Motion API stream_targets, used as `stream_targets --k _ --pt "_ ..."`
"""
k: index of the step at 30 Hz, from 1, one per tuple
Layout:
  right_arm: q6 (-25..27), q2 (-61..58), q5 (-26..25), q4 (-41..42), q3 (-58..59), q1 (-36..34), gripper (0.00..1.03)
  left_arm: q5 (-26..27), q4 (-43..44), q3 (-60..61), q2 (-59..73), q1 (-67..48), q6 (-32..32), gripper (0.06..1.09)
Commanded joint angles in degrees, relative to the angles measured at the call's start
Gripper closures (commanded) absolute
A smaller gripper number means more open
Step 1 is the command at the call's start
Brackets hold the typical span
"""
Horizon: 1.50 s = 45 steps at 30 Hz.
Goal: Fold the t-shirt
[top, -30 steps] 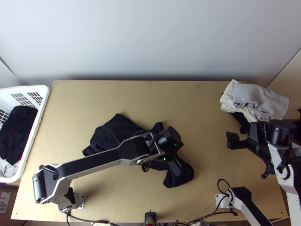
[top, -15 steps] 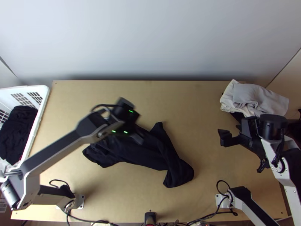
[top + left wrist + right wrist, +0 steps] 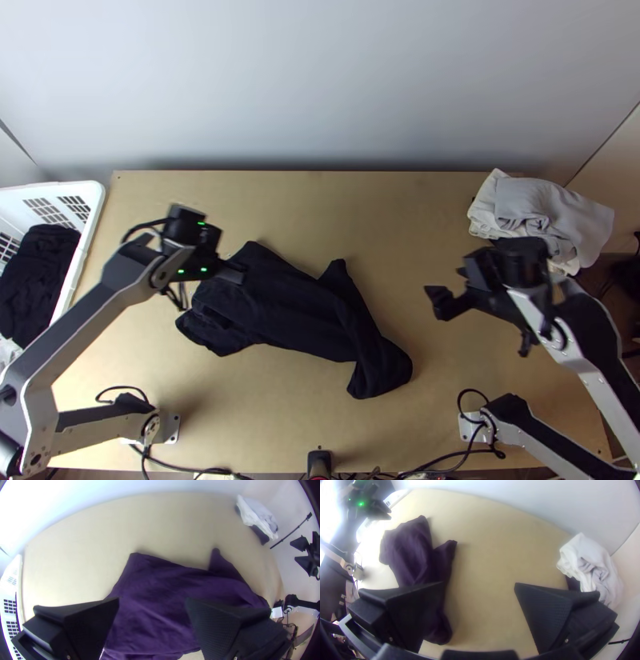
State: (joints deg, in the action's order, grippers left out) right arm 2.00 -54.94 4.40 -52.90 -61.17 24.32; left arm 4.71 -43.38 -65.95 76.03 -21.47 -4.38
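1. Wall (image 3: 320,88): pale, rises past the table's far edge.
2. Table (image 3: 384,216): light wood, 1 surface. Most room is betw. the cloth and the far edge (a wide strip), w/ more toward the right edge and along the near edge.
3. T-shirt (image 3: 296,312): 1, dark, rumpled, approx. mid-table; runs from the left half toward the near edge, R of ctr. (one corner sticks up toward the far edge).
4. Basket (image 3: 86,232): 1, white, at the left edge, w/ dark cloth (image 3: 36,280) and a bit of white cloth inside.
5. Pile (image 3: 552,212): light cloths, at the far-right corner (exact no. can't tell).
6. Grippers, 2 total: left gripper (image 3: 234,272) released, fingers wide apart above the T-shirt's left part; right gripper (image 3: 450,291) also released, betw. T-shirt and right edge.
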Motion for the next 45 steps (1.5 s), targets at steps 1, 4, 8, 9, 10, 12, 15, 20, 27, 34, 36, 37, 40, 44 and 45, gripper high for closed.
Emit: stream_targets --k 1,4,8,9,10,12,15,20,27,34,36,37,40,44,45 --pt "-0.7 -8.4 0.2 5.5 -0.6 6.1 0.05 -0.3 -0.7 4.2 -4.8 7.9 0.7 0.12" --pt "-1.5 -13.0 0.4 9.5 -0.7 7.4 0.05 -0.3 -1.2 5.7 -7.1 10.0 0.7 0.12" --pt "-2.1 -20.1 0.6 14.6 -1.1 10.4 0.05 -0.5 -1.6 7.9 -9.6 11.6 0.6 0.12" --pt "-2.4 -22.2 0.6 15.9 -1.1 11.2 0.05 -0.8 -1.9 8.3 -10.2 11.9 0.6 0.12" --pt "-2.6 -24.3 0.6 17.0 -1.4 11.7 0.05 -0.8 -2.2 8.6 -10.7 12.3 0.5 0.12" --pt "-3.0 -28.3 0.6 18.9 -2.4 13.1 0.05 -0.8 -2.7 9.2 -12.0 13.7 0.6 0.12" --pt "-3.4 -34.4 1.1 20.5 -4.4 14.4 0.05 -0.9 -4.0 9.8 -14.2 16.3 1.0 0.12" --pt "-4.6 -43.3 3.1 21.7 -9.1 14.4 0.05 -0.9 -5.9 11.6 -17.8 19.6 3.0 0.12" --pt "-4.8 -51.9 4.7 21.7 -16.2 14.3 0.07 -0.9 -7.2 14.1 -20.8 21.2 4.6 0.12" --pt "-4.7 -57.1 5.0 21.2 -19.7 14.1 0.07 -0.8 -7.2 13.9 -20.6 21.4 4.9 0.12" --pt "-4.5 -57.7 5.0 21.3 -20.0 13.9 0.12 -0.8 -7.2 13.8 -20.5 21.4 5.2 0.12" --pt "-4.5 -58.0 5.1 21.2 -20.1 13.8 0.15 -0.8 -7.2 13.9 -20.5 21.4 5.3 0.12" --pt "-4.5 -59.0 5.1 21.2 -20.6 13.7 0.16 -0.8 -7.2 14.1 -20.6 21.6 5.3 0.12" --pt "-4.4 -59.5 5.4 21.2 -20.7 13.7 0.42 -0.8 -7.1 14.1 -20.3 21.6 5.3 0.12" --pt "-4.3 -59.5 5.6 21.3 -20.7 13.6 0.50 -0.8 -7.0 14.0 -20.1 21.6 5.3 0.12"
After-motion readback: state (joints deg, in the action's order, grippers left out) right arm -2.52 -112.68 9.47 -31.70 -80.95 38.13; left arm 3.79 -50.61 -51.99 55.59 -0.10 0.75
